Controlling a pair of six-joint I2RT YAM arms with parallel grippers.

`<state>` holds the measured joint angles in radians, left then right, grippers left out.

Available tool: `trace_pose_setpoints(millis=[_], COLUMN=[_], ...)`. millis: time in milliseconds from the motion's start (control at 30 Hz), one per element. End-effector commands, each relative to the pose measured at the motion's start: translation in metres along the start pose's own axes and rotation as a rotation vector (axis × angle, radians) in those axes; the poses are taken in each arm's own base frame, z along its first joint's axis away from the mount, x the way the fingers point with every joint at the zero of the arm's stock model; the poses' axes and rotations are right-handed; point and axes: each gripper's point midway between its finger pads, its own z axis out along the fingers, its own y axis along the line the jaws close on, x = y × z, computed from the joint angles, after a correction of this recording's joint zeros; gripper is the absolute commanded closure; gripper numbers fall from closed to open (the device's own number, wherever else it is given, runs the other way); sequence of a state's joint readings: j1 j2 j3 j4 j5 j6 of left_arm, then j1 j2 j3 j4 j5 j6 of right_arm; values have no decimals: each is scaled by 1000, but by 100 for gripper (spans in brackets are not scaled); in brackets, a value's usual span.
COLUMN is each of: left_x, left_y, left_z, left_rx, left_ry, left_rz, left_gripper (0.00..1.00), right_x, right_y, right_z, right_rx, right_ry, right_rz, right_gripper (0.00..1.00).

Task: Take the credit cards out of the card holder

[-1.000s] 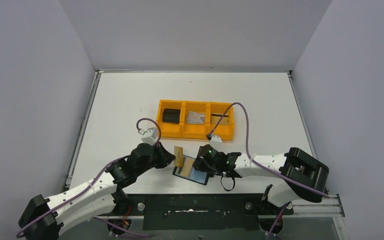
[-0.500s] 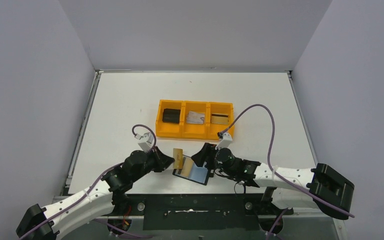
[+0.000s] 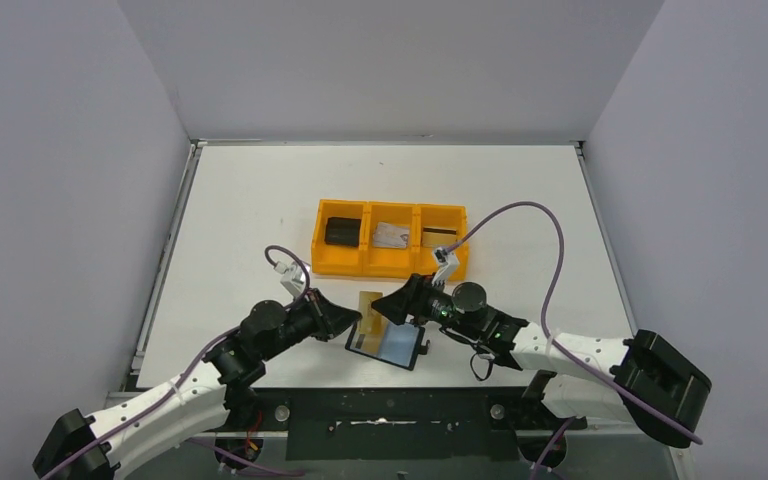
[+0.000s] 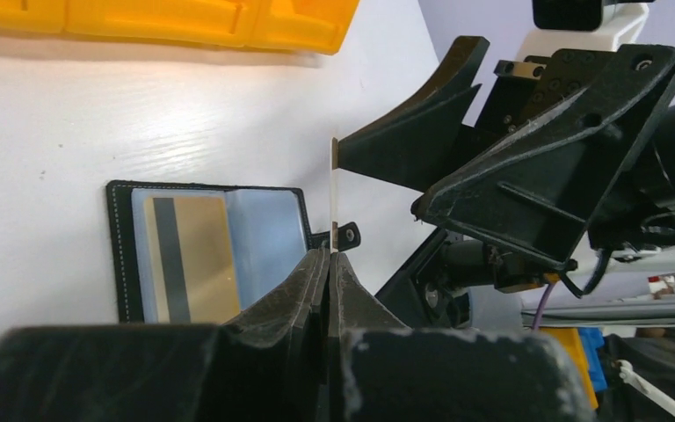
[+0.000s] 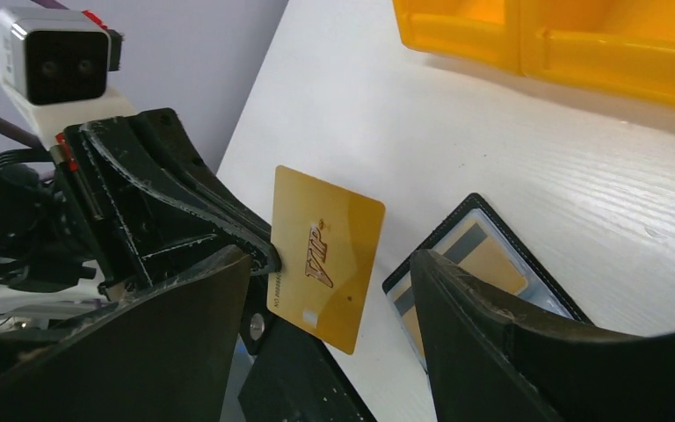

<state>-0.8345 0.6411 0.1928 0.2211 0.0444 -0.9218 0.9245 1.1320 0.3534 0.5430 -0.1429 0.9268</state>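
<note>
White bench carries the open card holder at its near edge. Just above the holder, the left pincer clamps a gold card upright by one edge, likely presenting it to the right pincer, spread wide either side of it. A striped card lies pocketed inside.

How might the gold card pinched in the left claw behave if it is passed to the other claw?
The gold card is probably stiff: it stands straight though the left claw pinches only one edge. It looks thin and light. Its glossy face may slip, so a firm grip seems wise.
</note>
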Motion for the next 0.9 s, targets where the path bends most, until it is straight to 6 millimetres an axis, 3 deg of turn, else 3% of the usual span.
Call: trace_pose_setpoints(millis=[0, 267, 467, 633, 867], left_x=[-15, -30, -25, -28, -20], left_y=[-35, -32, -35, -40, -27], left_z=[-2, -11, -15, -16, -15], left_rx=[182, 269, 331, 350, 318], left_ry=[-20, -19, 1, 1, 8], left_rz=[-22, -101, -143, -137, -157], left_gripper=[100, 100, 100, 100, 100], right_x=[-16, -11, -8, -9, -7], right_y=[28, 35, 44, 48, 54], right_z=[-1, -4, 1, 4, -1], right_rx=[-171, -241, -291, -312, -347], right_ry=[-30, 0, 27, 30, 40], right_rz=[5, 23, 30, 29, 21], right_gripper=[33, 38, 45, 57, 82])
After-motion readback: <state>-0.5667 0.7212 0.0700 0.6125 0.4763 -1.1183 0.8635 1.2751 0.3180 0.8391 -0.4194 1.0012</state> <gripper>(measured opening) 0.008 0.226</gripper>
